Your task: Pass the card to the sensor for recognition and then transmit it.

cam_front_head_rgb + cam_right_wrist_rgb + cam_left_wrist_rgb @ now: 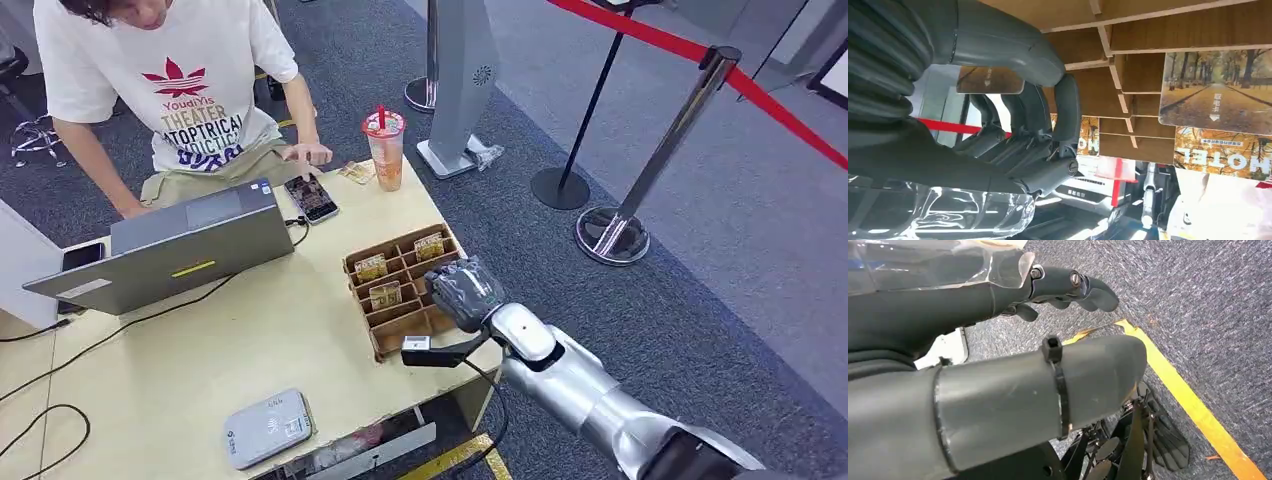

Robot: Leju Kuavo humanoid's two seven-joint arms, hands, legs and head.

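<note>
Right hand (464, 291) at the card box (392, 318), fingers (1063, 117) seemingly pinching a card (990, 80), reader (267, 428) at seven o'clock, left hand (998, 390) loose, empty.

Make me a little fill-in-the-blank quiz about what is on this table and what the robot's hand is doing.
1. The robot's right hand is at the brown wooden divided ____, which holds picture cards.
2. The flat grey card sensor lies near the table edge closest to the ____.
3. The plastic cup of orange drink has a ____ straw.
4. The person's hand touches a dark ____ beside the grey laptop.

Missing words: tray; robot; red; phone
</note>
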